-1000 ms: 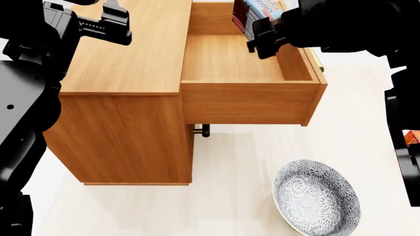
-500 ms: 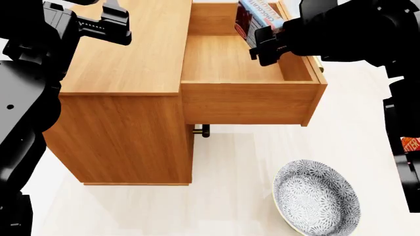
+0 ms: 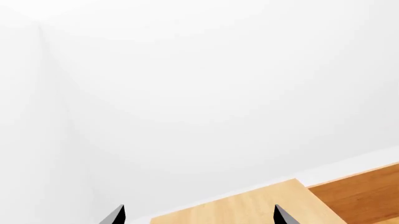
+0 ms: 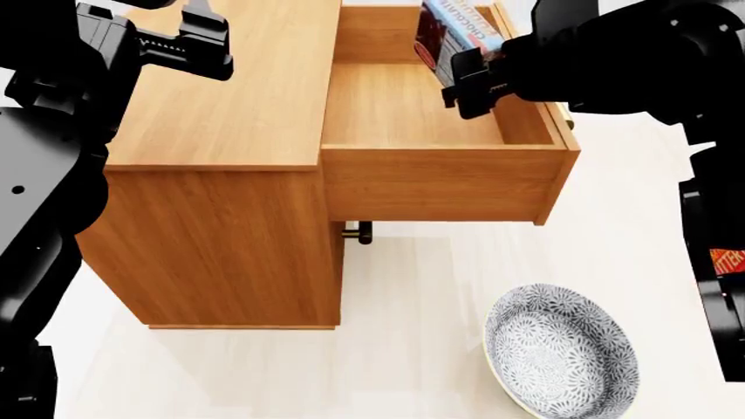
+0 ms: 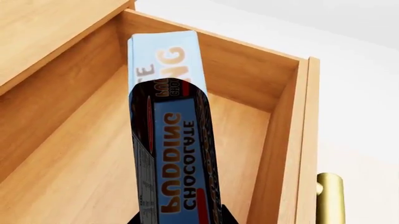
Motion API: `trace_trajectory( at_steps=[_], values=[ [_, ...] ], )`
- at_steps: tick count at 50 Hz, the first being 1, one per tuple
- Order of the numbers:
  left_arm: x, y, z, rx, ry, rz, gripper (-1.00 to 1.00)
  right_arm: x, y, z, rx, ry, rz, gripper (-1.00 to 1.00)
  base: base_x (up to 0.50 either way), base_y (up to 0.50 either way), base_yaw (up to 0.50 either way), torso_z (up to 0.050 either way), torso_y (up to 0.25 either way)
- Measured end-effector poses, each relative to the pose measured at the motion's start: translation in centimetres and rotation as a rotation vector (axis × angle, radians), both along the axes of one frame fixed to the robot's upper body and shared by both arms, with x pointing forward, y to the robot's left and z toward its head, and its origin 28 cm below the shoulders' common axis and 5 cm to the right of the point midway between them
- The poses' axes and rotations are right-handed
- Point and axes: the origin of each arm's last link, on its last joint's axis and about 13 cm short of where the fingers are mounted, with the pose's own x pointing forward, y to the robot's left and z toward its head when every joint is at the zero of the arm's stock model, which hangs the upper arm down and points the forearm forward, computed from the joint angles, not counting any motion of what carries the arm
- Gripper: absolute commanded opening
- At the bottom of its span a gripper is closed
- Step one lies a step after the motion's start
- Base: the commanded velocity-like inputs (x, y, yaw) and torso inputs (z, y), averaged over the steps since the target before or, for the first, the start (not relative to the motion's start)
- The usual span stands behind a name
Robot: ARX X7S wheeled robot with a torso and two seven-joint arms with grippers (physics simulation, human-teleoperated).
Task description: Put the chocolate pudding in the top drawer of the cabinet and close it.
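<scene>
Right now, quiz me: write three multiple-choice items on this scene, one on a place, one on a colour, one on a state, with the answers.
1. Where is the pudding?
A. In the bowl
B. On the cabinet top
C. Held over the open top drawer

2. What colour is the bowl on the floor?
A. Plain red
B. Blue-grey and white pattern
C. Solid black

3. What state is the top drawer in?
A. Pulled out, nothing lying inside
B. Shut
C. Pulled out, full of boxes

Answers:
1 C: the right pincer grips the box above the drawer's wooden floor.
2 B: a floral pattern covers its inside.
3 A: the drawer juts from the cabinet, its bottom bare.
</scene>
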Motion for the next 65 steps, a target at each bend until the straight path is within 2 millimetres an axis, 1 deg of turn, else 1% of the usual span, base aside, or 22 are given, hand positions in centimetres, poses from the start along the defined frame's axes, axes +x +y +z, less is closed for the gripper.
trace_trajectory(
  at_steps=[1,2,18,43,49,65],
  values=[
    [0.0,0.0,0.0,0.000,0.000,0.000,1.00,0.0,0.0,0.0,0.000,0.000,0.000,-1.00,0.00,0.00,0.00,0.000,-0.010],
    [0.0,0.0,0.0,0.000,0.000,0.000,1.00,0.0,0.0,0.0,0.000,0.000,0.000,1.00,0.01,0.00,0.00,0.000,0.000],
    [0.0,0.0,0.0,0.000,0.000,0.000,1.00,-0.1,0.4,0.1,0.023,0.018,0.060,1.00,0.00,0.00,0.00,0.000,-0.006],
    [0.0,0.0,0.0,0.002,-0.001,0.000,1.00,0.0,0.4,0.4,0.024,0.024,0.045,1.00,0.00,0.00,0.00,0.000,-0.004],
    [0.0,0.0,0.0,0.002,-0.002,0.000,1.00,0.0,0.1,0.9,0.016,0.012,0.015,1.00,0.00,0.00,0.00,0.000,0.000],
    [0.0,0.0,0.0,0.003,-0.006,0.000,1.00,-0.2,-0.5,3.1,0.027,-0.047,-0.030,1.00,0.00,0.00,0.00,0.000,0.000]
  ],
)
